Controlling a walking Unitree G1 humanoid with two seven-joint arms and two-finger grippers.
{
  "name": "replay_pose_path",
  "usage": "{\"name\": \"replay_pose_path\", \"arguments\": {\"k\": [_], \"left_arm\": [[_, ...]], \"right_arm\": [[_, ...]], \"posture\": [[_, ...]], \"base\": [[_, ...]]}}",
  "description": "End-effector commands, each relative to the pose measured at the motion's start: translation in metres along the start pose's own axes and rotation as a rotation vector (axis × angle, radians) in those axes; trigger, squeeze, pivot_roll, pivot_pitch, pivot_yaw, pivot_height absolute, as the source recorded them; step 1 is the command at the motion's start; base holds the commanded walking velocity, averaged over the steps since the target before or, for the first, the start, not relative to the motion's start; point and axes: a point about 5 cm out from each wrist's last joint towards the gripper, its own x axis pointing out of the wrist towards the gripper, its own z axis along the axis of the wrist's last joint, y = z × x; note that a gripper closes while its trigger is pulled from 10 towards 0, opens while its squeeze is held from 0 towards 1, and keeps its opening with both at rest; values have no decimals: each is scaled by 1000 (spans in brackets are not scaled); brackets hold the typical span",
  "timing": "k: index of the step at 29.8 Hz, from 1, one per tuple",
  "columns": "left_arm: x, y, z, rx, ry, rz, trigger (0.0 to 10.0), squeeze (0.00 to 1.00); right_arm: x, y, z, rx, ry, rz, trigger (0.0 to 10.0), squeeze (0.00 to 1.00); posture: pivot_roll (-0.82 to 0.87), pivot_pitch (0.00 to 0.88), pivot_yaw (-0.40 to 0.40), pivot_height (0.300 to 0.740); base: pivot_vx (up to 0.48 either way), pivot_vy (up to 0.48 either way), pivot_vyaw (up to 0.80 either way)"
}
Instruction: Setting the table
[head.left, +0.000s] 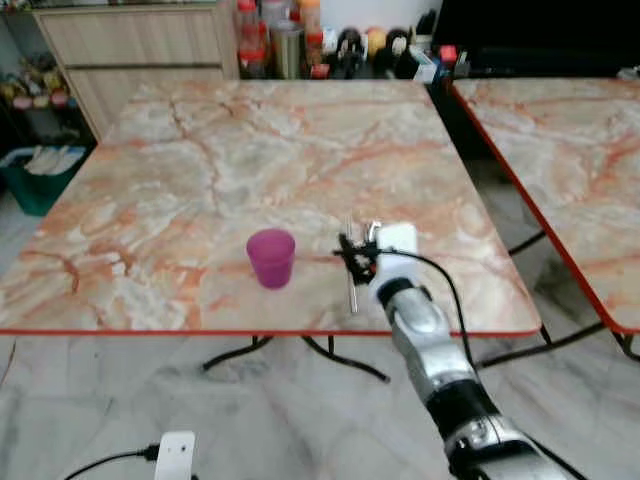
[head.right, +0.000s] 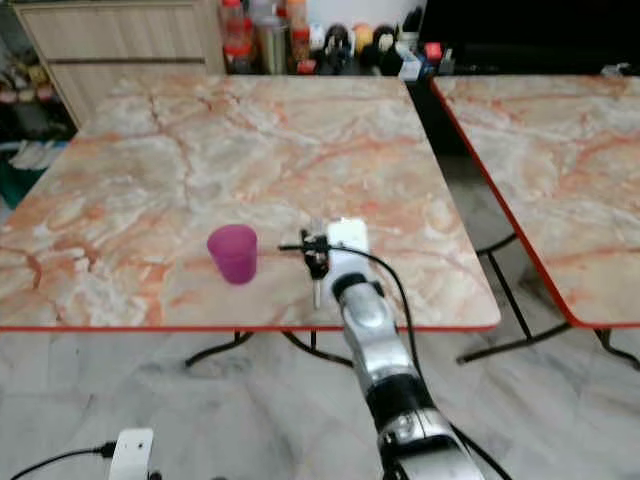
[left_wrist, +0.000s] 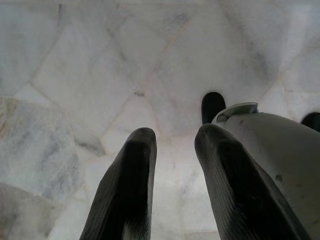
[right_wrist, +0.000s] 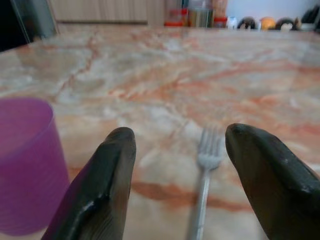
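Cup and fork laid on table; no plate seen, another piece of cutlery partly hidden by right gripper. Right gripper released, straddling fork. Left gripper idle, fingers apart.

Count: 1 purple translucent plastic cup, 1 silver metal fork, 1 other silver piece of cutlery, 2 orange-veined marble counters with red edging. Bottles and jars behind the near counter: too blurred to count.
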Motion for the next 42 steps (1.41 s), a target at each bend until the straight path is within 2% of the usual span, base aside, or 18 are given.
{"name": "replay_pose_path", "arguments": {"k": [1, 2, 3, 4, 13, 16, 21, 26, 30, 37, 42], "left_arm": [[0, 2, -4, -22, 18, 14, 10000, 0], [-1, 3, -4, -28, 18, 16, 10000, 0], [-1, 3, -4, -28, 18, 16, 10000, 0], [-1, 3, -6, -28, 20, 16, 10000, 0], [-1, 3, -8, -32, 21, 17, 10000, 0], [-2, 3, -9, -33, 22, 17, 10000, 0], [-2, 2, -9, -36, 21, 13, 10000, 0], [-2, 1, -10, -38, 23, 11, 10000, 0], [-2, 1, -12, -37, 26, 11, 10000, 0], [-3, 1, -15, -32, 31, 12, 10000, 0], [-4, 1, -18, -31, 35, 12, 10000, 0]], "right_arm": [[3, -5, -3, -26, 41, -53, 10000, 1000], [6, -5, -2, -23, 48, -60, 10000, 667], [6, -5, -2, -23, 48, -60, 10000, 667], [9, -6, 0, -28, 56, -72, 10000, 0], [16, -22, 9, -34, 51, -141, 10000, 0], [15, -30, 7, -42, 65, -166, 10000, 0], [11, -52, 0, -66, 100, -209, 10000, 0], [7, -58, -6, -63, 127, -229, 10000, 0], [5, -57, -12, -54, 145, -217, 10000, 0], [2, -48, -24, 64, 192, -187, 10000, 0], [1, -47, -28, 65, 207, -190, 10000, 0]], "posture": [[102, 47, -4, 715], [102, 47, -4, 715], [102, 47, -4, 715], [107, 48, -2, 715], [114, 58, -3, 715], [114, 59, -2, 715], [117, 63, -5, 715], [120, 65, -7, 715], [121, 68, -6, 715], [135, 80, -6, 715], [139, 85, -7, 715]], "base": [[0, 0, 0], [0, 0, 0], [0, 0, 0], [0, 0, 0], [0, 0, 0], [0, 0, 0], [0, 0, 0], [0, 0, 0], [0, 0, 0], [0, 0, 0], [0, 0, 0]]}}
